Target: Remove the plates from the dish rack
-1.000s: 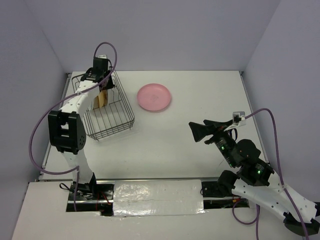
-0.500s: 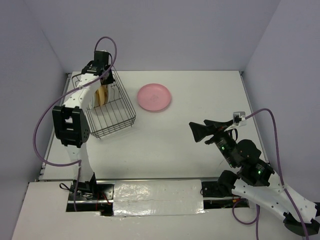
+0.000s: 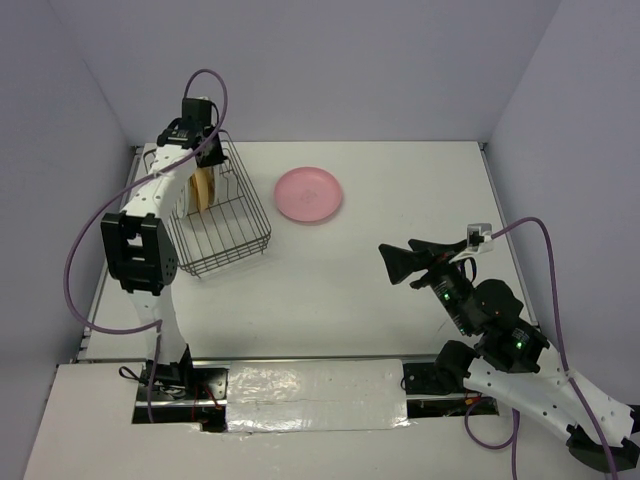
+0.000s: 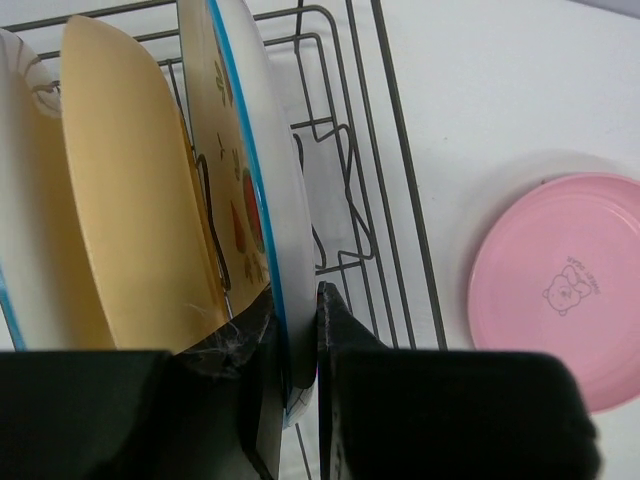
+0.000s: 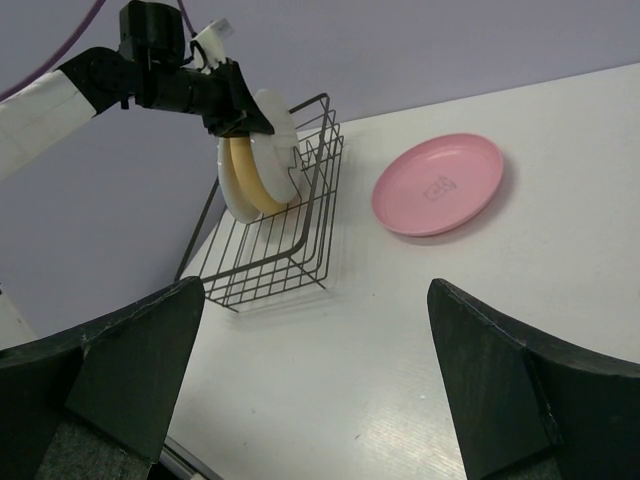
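Observation:
The dark wire dish rack (image 3: 228,238) stands at the far left of the table. My left gripper (image 3: 203,160) is over it, shut on the rim of the white plate with red marks (image 4: 268,205), which stands on edge and partly above the rack's rim (image 5: 276,124). The yellow-orange plate (image 4: 130,200) stands upright right beside it in the rack (image 4: 400,170). The pink plate (image 3: 309,194) lies flat on the table to the right of the rack. My right gripper (image 3: 396,265) is open and empty, well away at the near right.
Another white dish (image 4: 20,210) stands in the rack behind the yellow-orange plate. Purple walls close the table at the back and on both sides. A purple cable loops from the left arm over the rack.
My left gripper has moved up and toward the far left, keeping hold of the white plate. The right arm has not moved.

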Controlling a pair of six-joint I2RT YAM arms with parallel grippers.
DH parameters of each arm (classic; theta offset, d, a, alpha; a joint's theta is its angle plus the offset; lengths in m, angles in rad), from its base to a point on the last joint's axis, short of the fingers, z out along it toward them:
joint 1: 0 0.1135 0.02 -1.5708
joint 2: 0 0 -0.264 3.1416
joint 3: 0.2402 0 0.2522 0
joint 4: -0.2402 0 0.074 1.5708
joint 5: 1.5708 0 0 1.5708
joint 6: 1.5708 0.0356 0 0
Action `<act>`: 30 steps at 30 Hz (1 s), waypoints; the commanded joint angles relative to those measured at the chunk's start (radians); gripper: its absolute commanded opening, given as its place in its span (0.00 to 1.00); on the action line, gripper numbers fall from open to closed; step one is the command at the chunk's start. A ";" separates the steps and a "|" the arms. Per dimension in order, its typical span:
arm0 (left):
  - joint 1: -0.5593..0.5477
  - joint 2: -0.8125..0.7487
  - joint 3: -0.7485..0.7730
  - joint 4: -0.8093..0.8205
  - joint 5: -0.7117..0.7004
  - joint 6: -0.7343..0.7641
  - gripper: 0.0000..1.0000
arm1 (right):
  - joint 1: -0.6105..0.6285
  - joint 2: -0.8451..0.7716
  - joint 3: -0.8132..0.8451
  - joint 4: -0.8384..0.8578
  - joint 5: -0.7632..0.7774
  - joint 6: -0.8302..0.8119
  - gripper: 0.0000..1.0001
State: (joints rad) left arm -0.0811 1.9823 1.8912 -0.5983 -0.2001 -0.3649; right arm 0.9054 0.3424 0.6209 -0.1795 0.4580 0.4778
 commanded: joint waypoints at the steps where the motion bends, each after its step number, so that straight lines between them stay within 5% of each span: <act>1: 0.017 -0.149 0.003 0.147 0.007 0.046 0.00 | 0.003 0.004 0.023 0.034 0.002 -0.011 1.00; 15: 0.072 -0.201 0.022 0.156 0.175 -0.031 0.00 | 0.003 0.006 0.031 0.026 0.001 -0.013 1.00; 23: 0.066 -0.299 -0.061 0.291 0.422 -0.135 0.00 | 0.003 0.000 0.031 0.025 0.016 -0.015 1.00; 30: 0.053 -0.303 0.085 0.219 0.452 -0.132 0.00 | 0.001 -0.002 0.036 0.020 0.028 -0.030 1.00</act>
State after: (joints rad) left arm -0.0189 1.7584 1.8744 -0.5167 0.1802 -0.4789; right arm 0.9054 0.3401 0.6209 -0.1802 0.4614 0.4721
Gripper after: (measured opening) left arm 0.239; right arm 0.997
